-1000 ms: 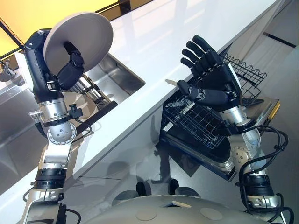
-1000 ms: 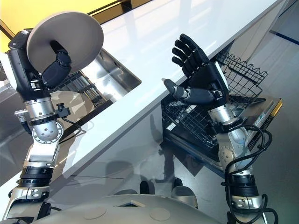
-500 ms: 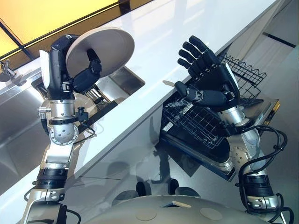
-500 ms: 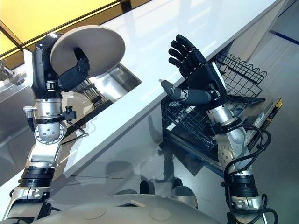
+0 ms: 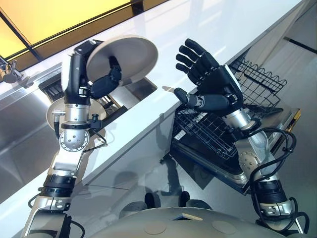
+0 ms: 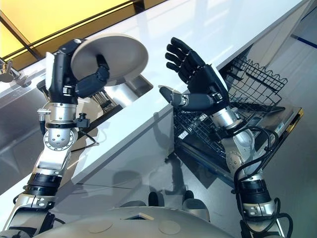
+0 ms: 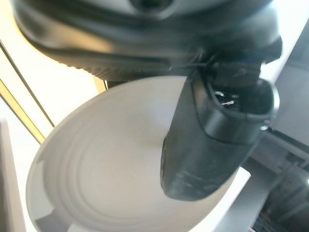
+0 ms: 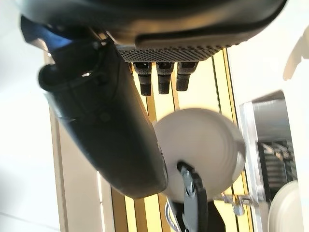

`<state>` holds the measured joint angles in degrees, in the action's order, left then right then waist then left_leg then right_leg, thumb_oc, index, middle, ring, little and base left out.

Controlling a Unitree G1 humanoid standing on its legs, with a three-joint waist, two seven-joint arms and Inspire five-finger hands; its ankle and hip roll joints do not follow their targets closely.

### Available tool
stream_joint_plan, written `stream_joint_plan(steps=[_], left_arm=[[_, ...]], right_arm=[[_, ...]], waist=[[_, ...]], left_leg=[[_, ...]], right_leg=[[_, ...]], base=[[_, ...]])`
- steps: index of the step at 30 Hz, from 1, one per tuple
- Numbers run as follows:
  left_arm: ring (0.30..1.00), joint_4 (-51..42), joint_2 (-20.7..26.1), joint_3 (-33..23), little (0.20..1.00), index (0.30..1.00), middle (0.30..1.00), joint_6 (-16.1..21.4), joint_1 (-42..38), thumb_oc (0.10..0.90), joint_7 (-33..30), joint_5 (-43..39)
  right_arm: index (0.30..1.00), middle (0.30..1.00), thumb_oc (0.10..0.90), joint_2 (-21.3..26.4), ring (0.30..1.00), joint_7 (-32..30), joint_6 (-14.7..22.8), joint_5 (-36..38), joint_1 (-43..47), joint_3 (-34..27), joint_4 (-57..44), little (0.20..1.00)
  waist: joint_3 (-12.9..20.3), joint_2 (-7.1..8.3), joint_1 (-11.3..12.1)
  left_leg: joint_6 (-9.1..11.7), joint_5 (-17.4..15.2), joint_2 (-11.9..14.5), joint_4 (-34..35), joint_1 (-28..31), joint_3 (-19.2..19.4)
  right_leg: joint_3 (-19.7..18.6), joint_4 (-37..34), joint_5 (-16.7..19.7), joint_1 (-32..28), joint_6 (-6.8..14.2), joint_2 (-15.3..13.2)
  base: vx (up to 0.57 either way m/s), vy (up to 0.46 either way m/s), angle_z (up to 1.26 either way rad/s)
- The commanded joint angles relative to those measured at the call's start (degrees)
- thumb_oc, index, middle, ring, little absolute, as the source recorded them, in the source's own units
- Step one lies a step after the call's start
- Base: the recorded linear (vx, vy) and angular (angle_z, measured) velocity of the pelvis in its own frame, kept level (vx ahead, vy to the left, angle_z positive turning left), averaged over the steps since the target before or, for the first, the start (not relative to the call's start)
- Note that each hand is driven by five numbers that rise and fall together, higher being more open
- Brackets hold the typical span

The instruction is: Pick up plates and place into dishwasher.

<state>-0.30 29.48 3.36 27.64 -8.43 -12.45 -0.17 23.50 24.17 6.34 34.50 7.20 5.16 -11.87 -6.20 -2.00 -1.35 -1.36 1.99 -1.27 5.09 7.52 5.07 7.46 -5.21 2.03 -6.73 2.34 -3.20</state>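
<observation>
Grey plate (image 5: 130,56) pinched in left robot hand (image 5: 101,85), seemingly above sink (image 5: 141,89)

We note the left hand (image 5: 101,84) covers part of the plate (image 5: 130,57). A second plate (image 5: 55,110) lies half hidden behind that arm. The dishwasher rack (image 5: 208,131) is partly screened by the right hand (image 5: 213,84).

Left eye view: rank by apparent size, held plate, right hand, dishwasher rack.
1. dishwasher rack, partly hidden behind the right hand
2. plate and right hand look about alike; the hand may be nearer the camera, so unranked.
</observation>
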Motion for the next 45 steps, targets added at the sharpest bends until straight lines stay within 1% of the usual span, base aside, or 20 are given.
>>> stream_joint_plan(steps=[1,4,7,14,16,18,19,24,25,26,27,28,29,38,41,43,45], left_arm=[[0.3,2.9,3.9,2.4,0.2,0.3,0.3,4.3,-11.0,0.1,-0.3,-2.9],[0.3,2.5,3.0,4.2,0.2,0.3,0.3,4.4,-11.8,0.1,0.5,-2.8],[0.3,1.7,2.2,5.5,0.2,0.3,0.3,4.0,-12.4,0.1,2.3,-3.7],[0.3,0.2,1.5,8.3,0.2,0.3,0.3,3.1,-12.9,0.1,5.8,-4.8],[0.3,0.1,1.6,8.7,0.2,0.3,0.3,3.3,-12.9,0.1,6.8,-5.1],[0.3,-0.1,1.4,9.3,0.2,0.3,0.3,3.2,-13.0,0.1,7.4,-4.7],[0.3,0.0,1.4,9.6,0.2,0.3,0.3,3.2,-13.1,0.1,7.7,-4.9],[0.3,-0.3,1.8,10.6,0.2,0.3,0.3,3.1,-13.8,0.1,9.0,-6.1],[0.3,-0.2,1.9,10.8,0.2,0.3,0.3,3.3,-13.9,0.1,9.1,-6.1],[0.3,-0.2,1.9,10.8,0.2,0.3,0.3,3.3,-13.9,0.1,9.3,-6.2],[0.3,-0.2,2.0,10.9,0.2,0.3,0.3,3.4,-14.0,0.1,9.5,-6.4],[0.3,-0.2,2.1,11.0,0.2,0.3,0.3,3.3,-14.1,0.1,9.7,-6.7],[0.3,-0.3,2.1,11.1,0.2,0.3,0.3,3.3,-14.1,0.1,9.8,-6.8],[0.3,-0.5,2.3,12.3,0.2,0.3,0.3,2.4,-13.7,0.1,12.3,-7.4],[0.3,0.2,2.7,12.7,0.2,0.3,0.3,2.6,-14.1,0.1,12.5,-7.8],[0.3,0.6,2.9,13.0,0.2,0.3,0.3,2.7,-14.4,0.1,12.3,-8.0],[0.3,0.6,2.7,13.2,0.2,0.3,0.3,2.6,-14.5,0.1,12.2,-7.7]], right_arm=[[0.9,0.9,0.8,0.4,0.9,-3.6,9.5,-1.8,8.2,-0.4,-3.3,0.9],[0.9,0.9,0.8,0.6,0.9,-4.9,11.8,-4.9,9.8,0.7,-4.1,0.9],[0.9,0.9,0.8,1.1,0.9,-5.0,11.4,-5.9,11.3,1.8,-4.4,0.9],[0.9,0.9,0.8,2.4,0.9,-6.3,8.9,-8.2,13.8,4.0,-3.4,0.9],[0.9,0.9,0.8,2.8,0.9,-6.0,7.7,-8.2,14.1,4.4,-3.2,0.9],[0.9,0.9,0.8,3.2,0.9,-5.1,5.2,-7.6,14.5,4.9,-2.6,0.9],[0.9,0.9,0.8,3.4,0.9,-4.8,4.5,-7.5,14.6,5.2,-2.2,0.9],[0.9,0.9,0.8,4.1,0.9,-4.6,3.2,-7.8,15.2,6.7,-0.4,0.9],[0.796,0.796,0.679,4.4,0.796,-4.6,2.6,-8.2,15.4,6.9,0.0,0.779],[0.665,0.665,0.525,4.5,0.665,-4.6,2.6,-8.3,15.4,7.0,0.1,0.625],[0.556,0.556,0.399,4.7,0.556,-4.8,2.2,-8.1,15.6,7.2,0.3,0.499],[0.54,0.54,0.38,4.8,0.54,-4.9,2.1,-8.1,15.7,7.3,0.7,0.48],[0.3,0.3,0.1,4.9,0.3,-5.0,2.1,-8.1,15.8,7.3,0.8,0.2],[0.3,0.3,0.1,5.0,0.3,-5.8,1.2,-7.8,16.4,8.0,1.5,0.2],[0.3,0.3,0.1,5.1,0.3,-6.0,1.0,-7.6,16.8,8.3,2.3,0.2],[0.319,0.319,0.122,5.3,0.319,-6.2,0.7,-7.4,17.0,8.3,2.7,0.222],[0.314,0.314,0.116,5.2,0.314,-6.3,0.3,-7.6,17.0,8.3,2.9,0.216]], waist=[[7.1,0.09,0.3],[7.0,0.04,0.4],[6.9,0.18,0.7],[6.7,0.57,1.2],[6.7,0.58,1.3],[6.6,0.65,1.3],[6.6,0.68,1.3],[6.5,0.88,1.5],[6.5,0.89,1.5],[6.5,0.89,1.5],[6.5,0.89,1.5],[6.5,0.86,1.6],[6.5,0.88,1.6],[5.9,0.96,1.7],[5.9,1.01,1.7],[5.9,1.01,1.6],[5.8,1.0,1.6]], left_leg=[[0.5,-6.3,-1.5,-1.4,0.5,-0.5],[0.4,-6.2,-1.5,-1.2,0.5,-0.7],[0.3,-6.2,-1.6,-1.3,0.5,-0.8],[0.4,-6.1,-1.7,-1.4,0.3,-1.1],[0.4,-6.1,-1.6,-1.4,0.3,-1.1],[0.4,-6.1,-1.6,-1.4,0.3,-1.2],[0.4,-6.1,-1.6,-1.3,0.3,-1.2],[0.5,-6.0,-1.6,-1.3,0.3,-1.3],[0.5,-5.9,-1.6,-1.3,0.3,-1.4],[0.5,-5.9,-1.6,-1.2,0.3,-1.4],[0.5,-5.9,-1.6,-1.2,0.3,-1.4],[0.5,-5.9,-1.6,-1.2,0.3,-1.4],[0.5,-5.9,-1.6,-1.2,0.3,-1.4],[0.2,-6.6,-1.9,-2.6,0.2,-1.4],[0.2,-6.7,-1.9,-2.7,0.3,-1.4],[0.2,-6.7,-1.8,-2.6,0.4,-1.3],[0.2,-6.6,-1.7,-2.5,0.5,-1.4]], right_leg=[[2.1,6.3,-8.3,0.9,0.5,3.5],[2.2,6.4,-8.4,0.9,0.5,3.5],[2.4,6.5,-8.5,0.9,0.5,3.5],[2.7,6.5,-8.5,0.8,0.5,3.5],[2.8,6.5,-8.5,0.8,0.5,3.5],[2.9,6.5,-8.5,0.8,0.5,3.5],[2.9,6.5,-8.5,0.8,0.5,3.5],[3.1,6.5,-8.5,0.7,0.4,3.4],[3.1,6.5,-8.5,0.7,0.4,3.4],[3.1,6.5,-8.5,0.7,0.4,3.4],[3.1,6.5,-8.5,0.6,0.4,3.4],[3.2,6.5,-8.6,0.6,0.4,3.4],[3.2,6.5,-8.6,0.6,0.4,3.4],[2.9,6.3,-8.5,0.5,0.3,3.4],[2.7,6.2,-8.4,0.3,0.2,3.5],[2.5,6.2,-8.4,0.2,0.1,3.6],[2.5,6.2,-8.5,0.2,0.1,3.6]], base=[[-0.01,0.012,0.06],[-0.01,0.014,0.05],[-0.01,0.004,0.03],[0.0,-0.002,0.02],[0.0,0.0,0.0],[0.0,0.0,0.0],[0.0,0.0,0.0],[0.0,0.0,0.0],[0.0,0.0,0.0],[0.0,0.0,0.0],[0.0,0.0,0.0],[0.0,0.0,0.0],[0.0,0.0,0.0],[0.0,0.0,0.0],[0.0,0.0,0.0],[0.0,0.0,0.0],[0.0,0.0,0.0]])
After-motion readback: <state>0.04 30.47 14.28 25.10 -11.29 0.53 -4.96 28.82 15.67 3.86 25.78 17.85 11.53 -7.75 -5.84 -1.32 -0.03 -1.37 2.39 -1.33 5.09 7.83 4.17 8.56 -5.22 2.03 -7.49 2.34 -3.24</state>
